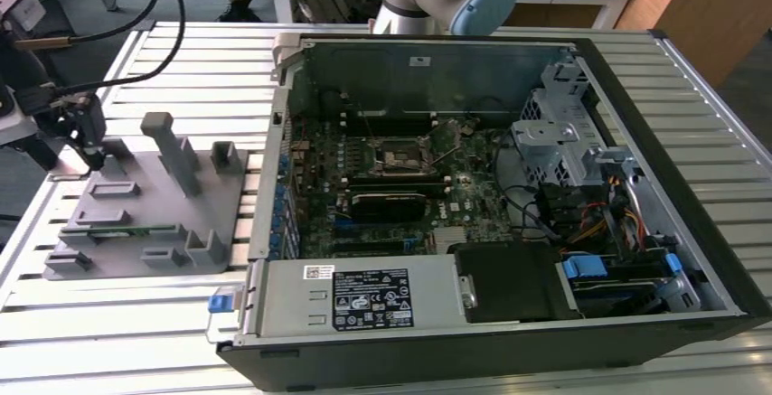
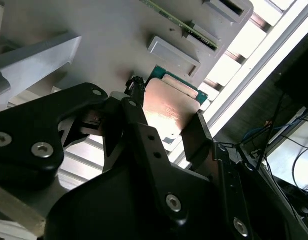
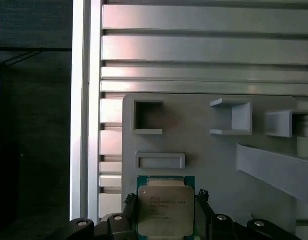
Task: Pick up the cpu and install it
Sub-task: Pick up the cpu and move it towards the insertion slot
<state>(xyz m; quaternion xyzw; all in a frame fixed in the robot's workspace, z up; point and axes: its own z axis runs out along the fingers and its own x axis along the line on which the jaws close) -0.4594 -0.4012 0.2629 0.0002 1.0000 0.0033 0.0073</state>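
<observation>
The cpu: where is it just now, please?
In the first wrist view the cpu is at the gripper over the grey fixture plate, on the exterior view's left of the computer case.

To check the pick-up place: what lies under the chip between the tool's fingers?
The grey holder plate lies under the chip, which the tool grips by two edges. The chip covers the spot beneath, so whether it rests there or is lifted cannot be seen.

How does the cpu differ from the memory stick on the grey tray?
The cpu is square with a silver top; the stick is long, narrow and green. The cpu lies between the fingers of the pincer; the stick sits in a slot apart from it. Both are at the grey tray.
</observation>
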